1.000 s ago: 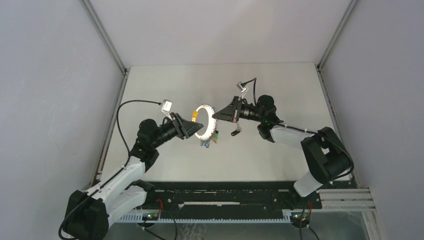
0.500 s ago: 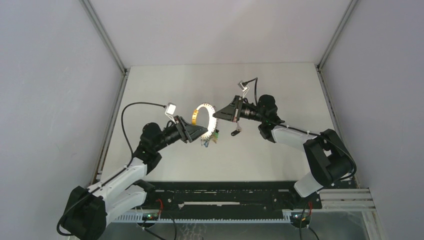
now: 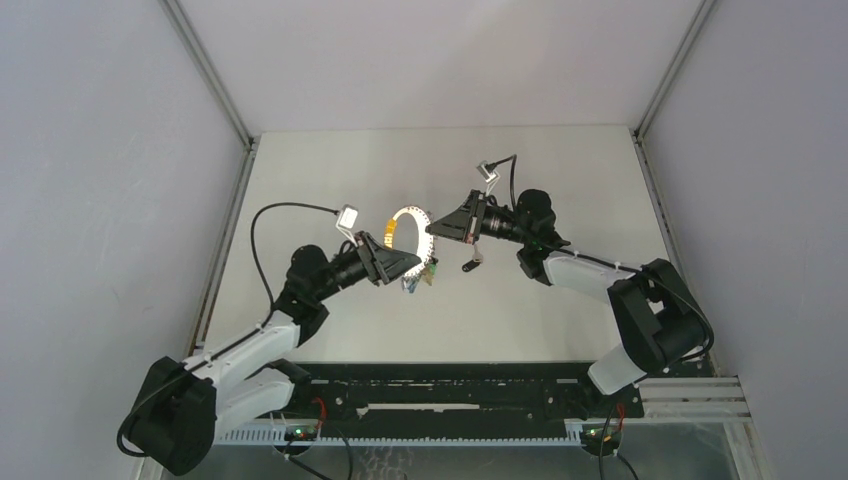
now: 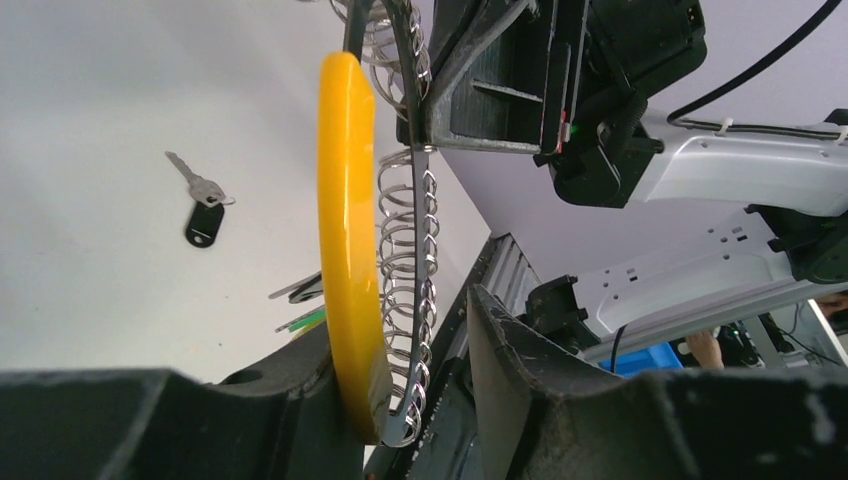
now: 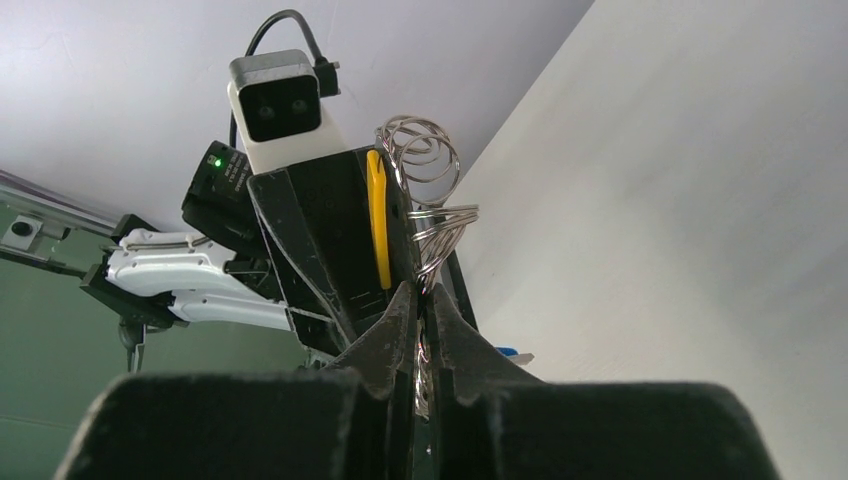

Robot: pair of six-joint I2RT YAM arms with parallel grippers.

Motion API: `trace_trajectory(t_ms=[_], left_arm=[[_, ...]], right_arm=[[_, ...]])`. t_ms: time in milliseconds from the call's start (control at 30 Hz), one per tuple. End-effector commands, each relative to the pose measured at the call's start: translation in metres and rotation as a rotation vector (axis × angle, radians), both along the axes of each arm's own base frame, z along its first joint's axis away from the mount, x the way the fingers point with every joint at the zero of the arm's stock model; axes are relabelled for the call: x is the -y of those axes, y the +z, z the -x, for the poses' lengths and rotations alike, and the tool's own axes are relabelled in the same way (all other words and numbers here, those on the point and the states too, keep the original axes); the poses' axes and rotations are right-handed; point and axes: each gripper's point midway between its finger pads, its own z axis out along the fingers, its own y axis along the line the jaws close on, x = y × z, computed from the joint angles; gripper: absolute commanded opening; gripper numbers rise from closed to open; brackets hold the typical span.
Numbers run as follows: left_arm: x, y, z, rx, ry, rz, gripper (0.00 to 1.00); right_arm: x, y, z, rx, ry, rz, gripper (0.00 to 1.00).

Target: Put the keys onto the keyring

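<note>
White table [image 3: 330, 160] noted, enclosed by grey walls [image 3: 100, 150]. Metal posts [image 3: 205, 70] seen at its far corners. Black rail [image 3: 450, 385] and white slotted duct [image 3: 420, 437] fixed along its near edge. Blue box [image 4: 642, 362] glimpsed beyond.

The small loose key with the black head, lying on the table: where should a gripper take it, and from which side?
Take the small black-headed key by its black head, coming straight down from above, fingers across the head's width. It lies flat on the white table, clear of the silvery coiled keyring; the thin blade likely offers little to pinch.
</note>
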Motion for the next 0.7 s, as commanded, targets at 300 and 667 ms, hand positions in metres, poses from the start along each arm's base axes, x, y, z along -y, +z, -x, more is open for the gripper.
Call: trace_trajectory(t_ms=[300, 667], left_arm=[[0.011, 0.001, 0.014, 0.002, -0.071, 0.048, 0.36], [0.008, 0.017, 0.015, 0.100, -0.064, 0.051, 0.00]], right_arm=[[0.008, 0.039, 0.002, 0.131, -0.035, -0.061, 0.00], [0.014, 0.026, 0.000, 0.202, -0.093, 0.060, 0.01]])
